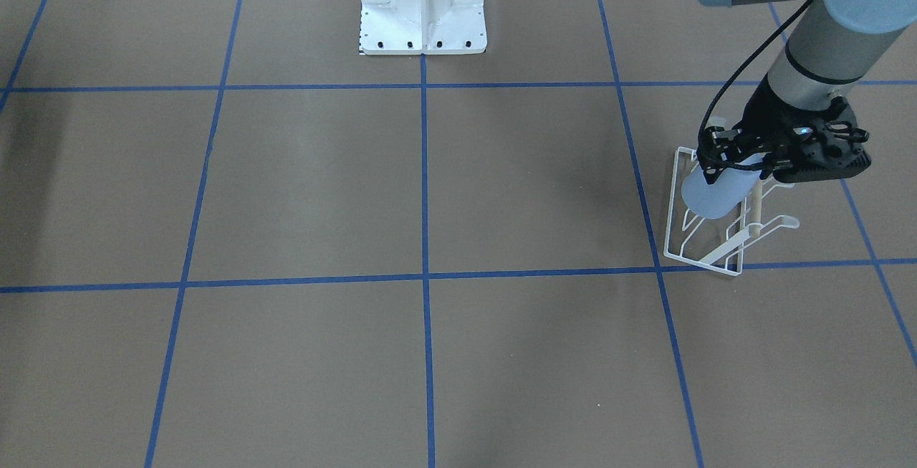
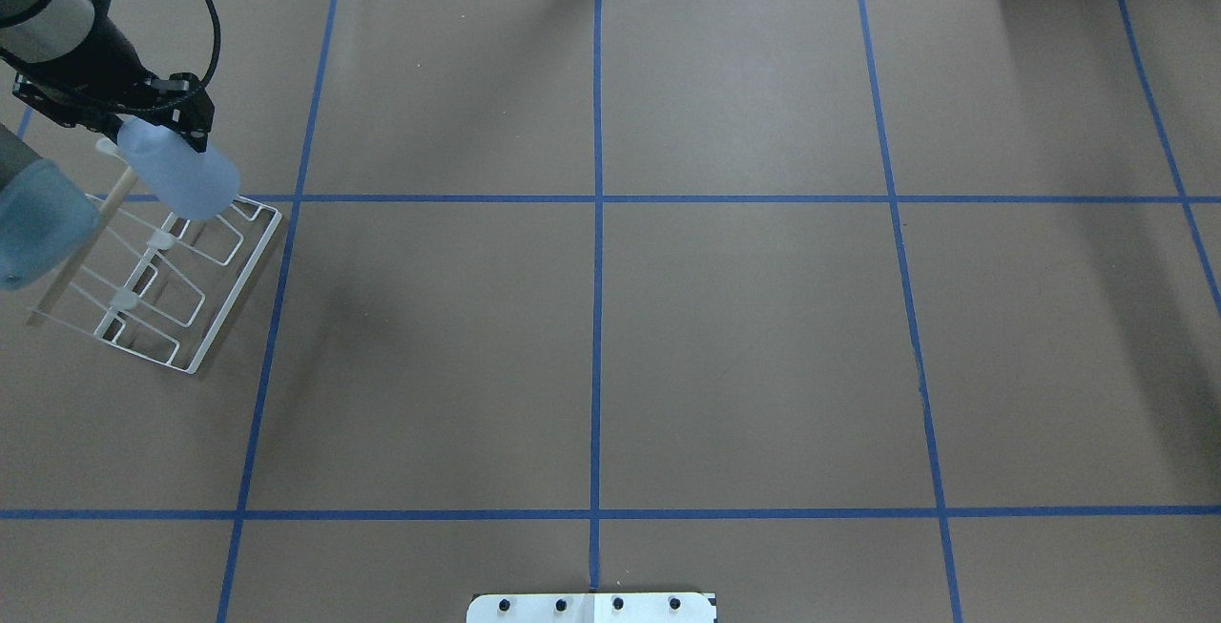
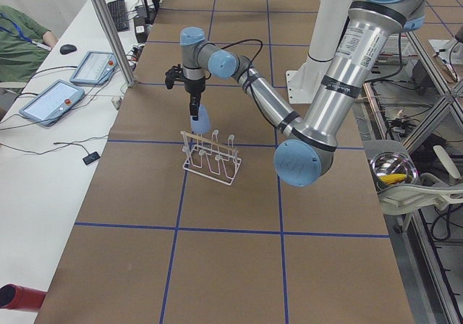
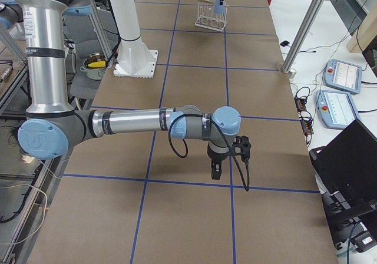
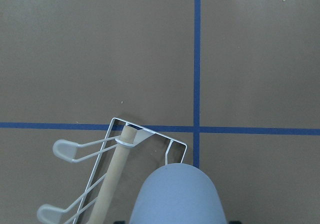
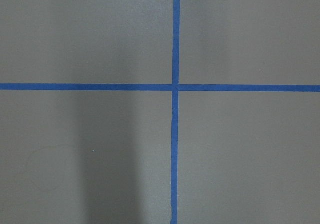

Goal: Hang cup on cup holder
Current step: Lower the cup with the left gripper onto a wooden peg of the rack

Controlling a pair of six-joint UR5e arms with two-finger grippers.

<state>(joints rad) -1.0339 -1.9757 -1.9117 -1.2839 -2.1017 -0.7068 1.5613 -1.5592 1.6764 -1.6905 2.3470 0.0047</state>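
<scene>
Left fingers (image 2: 195, 119) grip cup (image 2: 181, 175) above cup holder (image 2: 236, 291), beside its rod (image 2: 80, 243); right fingers (image 4: 215, 170) unclear

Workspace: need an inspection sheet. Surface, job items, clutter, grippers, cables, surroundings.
Surface: brown paper table with a blue tape grid.
Job's things: pale-blue tapered plastic cup held tilted above one end of the white wire cup holder with wooden rod; prong contact unclear.
Clutter: nothing seen.
Grippers: left gripper shut on the cup; right gripper high over the table, state cannot be told.
Cables: black cable loops along the left wrist.
Surroundings: white side bench with teach pendants; seated person at its edge.
</scene>
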